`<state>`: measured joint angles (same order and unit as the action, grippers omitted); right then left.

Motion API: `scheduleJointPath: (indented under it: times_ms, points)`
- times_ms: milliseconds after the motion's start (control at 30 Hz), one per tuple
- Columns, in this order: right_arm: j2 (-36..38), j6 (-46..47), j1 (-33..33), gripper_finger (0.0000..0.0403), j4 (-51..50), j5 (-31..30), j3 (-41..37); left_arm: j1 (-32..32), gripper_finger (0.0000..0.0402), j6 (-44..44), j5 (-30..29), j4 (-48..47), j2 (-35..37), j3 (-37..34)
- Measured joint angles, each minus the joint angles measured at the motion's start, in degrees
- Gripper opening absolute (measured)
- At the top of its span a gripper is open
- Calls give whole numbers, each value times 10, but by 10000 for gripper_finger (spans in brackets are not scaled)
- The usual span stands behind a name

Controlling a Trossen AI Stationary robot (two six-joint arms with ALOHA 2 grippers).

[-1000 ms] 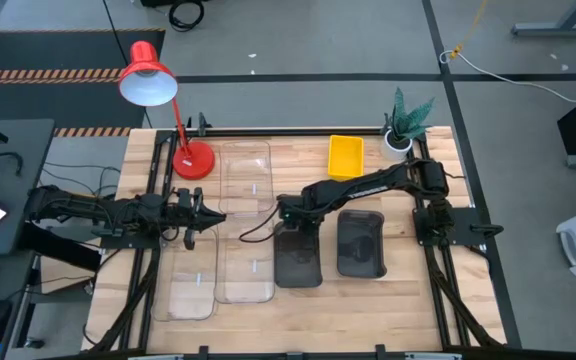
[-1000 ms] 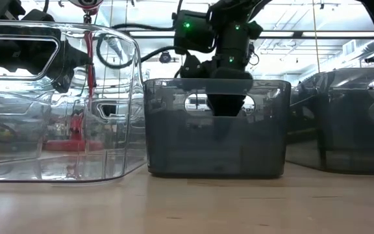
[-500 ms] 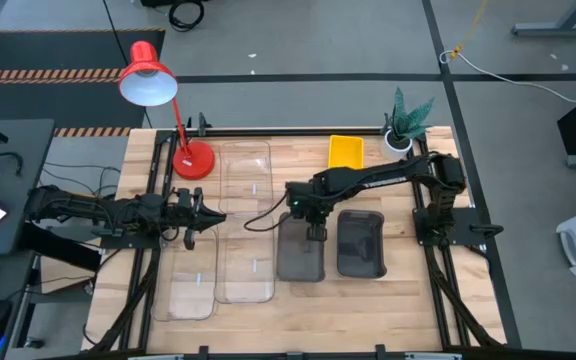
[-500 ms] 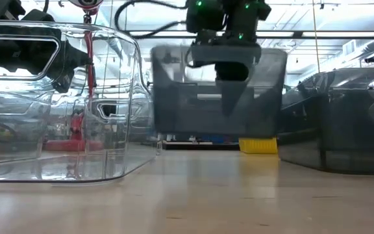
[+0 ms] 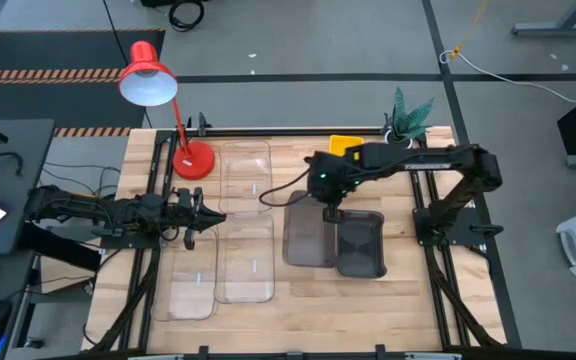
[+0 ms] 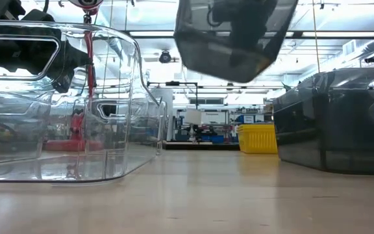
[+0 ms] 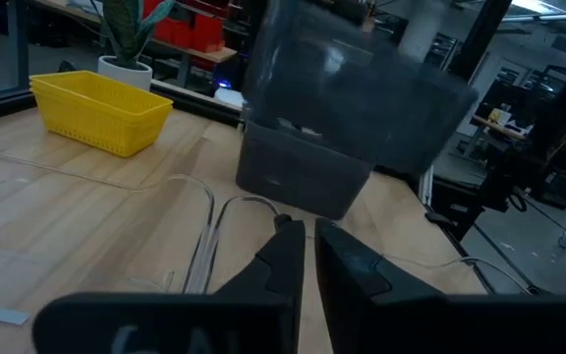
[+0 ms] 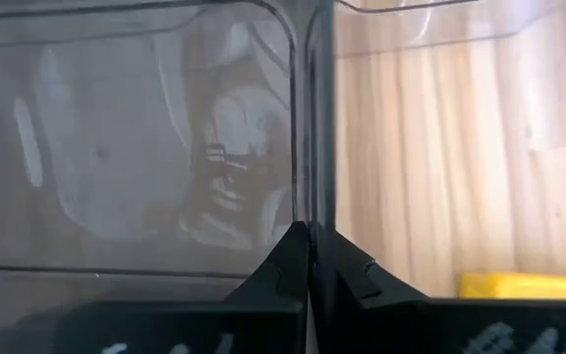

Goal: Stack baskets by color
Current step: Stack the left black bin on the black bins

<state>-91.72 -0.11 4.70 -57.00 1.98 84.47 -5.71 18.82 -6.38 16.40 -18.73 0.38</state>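
My right gripper [image 5: 330, 212] is shut on a dark grey basket [image 5: 308, 236] and holds it in the air, high in the low view [image 6: 232, 39]. A second dark grey basket [image 5: 362, 244] stands on its base just right of it. A yellow basket [image 5: 344, 146] sits at the far edge, partly under my right arm. Three clear baskets [image 5: 245, 168], [image 5: 247, 262], [image 5: 194, 282] lie left of centre. My left gripper [image 5: 200, 215] stays shut and level over the clear ones, touching nothing. My right gripper pinches the grey basket's far end wall at its rim [image 8: 311, 197], one finger inside the basket and one outside. The fingers come steeply from above, across the wall. The basket hangs below them, lifted clear of the table and tilted [image 6: 229, 62].
A red desk lamp [image 5: 150, 78] stands at the far left and a small potted plant [image 5: 405, 122] at the far right corner. Bare wood [image 5: 298, 300] shows along the near edge in front of the grey baskets.
My right gripper has risen and gone toward the table's right edge, taking the grey basket with it. The basket stood on the table a second ago; now it hangs clear and tilted, close beside the second grey basket.
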Motion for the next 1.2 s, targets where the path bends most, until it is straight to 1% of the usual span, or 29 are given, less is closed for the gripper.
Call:
scheduleJointPath:
  times_ms: [133,267,467,533,667,767,1000,1200]
  points:
    - [31,-16,0,10,-30,0,0,0,29,0,0,0,0,0]
    - [54,-13,0,10,-66,-5,0,0,26,0,0,0,0,0]
    - [78,-1,-2,10,-121,-11,0,0,31,0,0,0,0,0]
    - [84,-1,-6,10,-137,-21,-6,0,34,0,0,0,0,0]
    - [101,1,-10,10,-172,-43,-44,0,31,0,0,0,0,0]
    - [127,15,-10,10,-163,-52,-79,0,27,0,0,0,0,0]
    - [187,23,-10,10,-159,-54,-153,0,32,0,0,0,0,0]
    - [222,31,-10,10,-157,-54,-197,0,35,0,0,0,0,0]
